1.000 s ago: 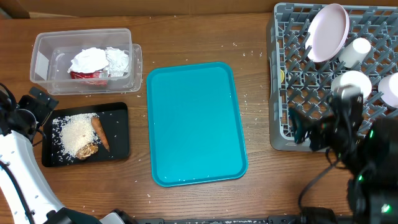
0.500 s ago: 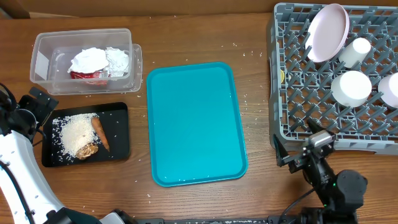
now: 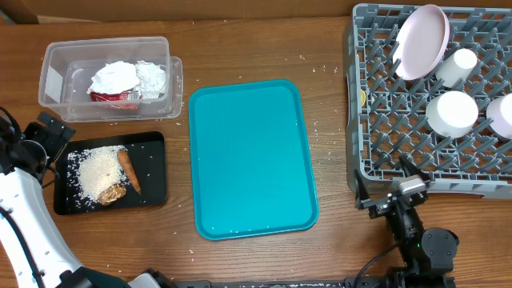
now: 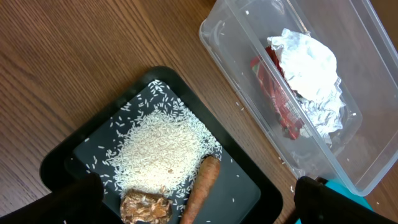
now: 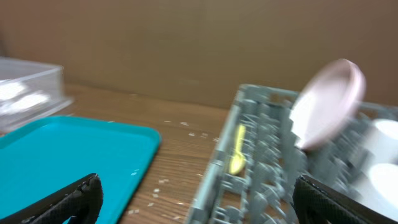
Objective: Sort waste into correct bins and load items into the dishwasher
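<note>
The left end effector (image 4: 199, 200) hangs with its two dark fingers spread wide apart and nothing between them, above the far left corner of the black tray (image 3: 152, 170). That tray is flat, rectangular and low-rimmed, with a matte surface. On it lies a loose mound of white rice (image 3: 96, 172) with stray grains around it. Touching the mound is a smooth orange carrot piece (image 3: 130, 172). Its long axis runs roughly along the tray's short side, a little slanted. A rough brown food chunk (image 3: 114, 193) sits at the carrot's near end. Just beyond the tray is the clear tub (image 3: 56, 60), thin-walled and rectangular. It holds crumpled silver foil (image 3: 128, 78) over a red-and-white wrapper (image 3: 112, 97).

The right end effector (image 5: 202, 202) also has its fingers wide apart and empty, low over the wood-grain desk (image 3: 240, 48) beside the near left corner of the grey rack (image 3: 384, 104). The rack is square moulded plastic with a grid of upright pegs. A yellow spoon (image 5: 236, 149) stands nearly upright at its left edge. A round pink plate (image 3: 422, 42) leans on edge at the far side. A white bowl (image 3: 454, 112) sits rim-down among the pegs. Between the two sides lies a smooth teal tray (image 3: 248, 160) with rounded corners.
</note>
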You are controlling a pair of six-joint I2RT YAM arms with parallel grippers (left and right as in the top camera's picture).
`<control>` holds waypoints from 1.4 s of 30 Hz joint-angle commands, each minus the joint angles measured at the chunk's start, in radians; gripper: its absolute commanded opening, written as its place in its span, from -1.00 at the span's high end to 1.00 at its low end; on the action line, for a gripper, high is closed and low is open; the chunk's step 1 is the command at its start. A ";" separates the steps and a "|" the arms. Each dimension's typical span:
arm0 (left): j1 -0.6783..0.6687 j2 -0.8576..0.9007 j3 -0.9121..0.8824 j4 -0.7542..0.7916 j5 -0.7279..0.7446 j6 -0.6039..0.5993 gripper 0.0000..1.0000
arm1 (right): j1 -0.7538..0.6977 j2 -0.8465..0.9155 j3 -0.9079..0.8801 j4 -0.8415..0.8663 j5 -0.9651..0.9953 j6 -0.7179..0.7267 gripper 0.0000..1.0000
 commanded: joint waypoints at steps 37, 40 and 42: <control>-0.002 0.003 0.005 0.002 -0.006 -0.010 -1.00 | 0.016 -0.012 -0.016 -0.005 0.230 0.112 -1.00; -0.002 0.003 0.005 0.001 -0.023 0.004 -1.00 | 0.016 -0.012 -0.016 -0.005 0.230 0.112 -1.00; -0.002 0.003 0.005 0.001 -0.080 0.037 -1.00 | 0.016 -0.012 -0.016 -0.005 0.230 0.112 -1.00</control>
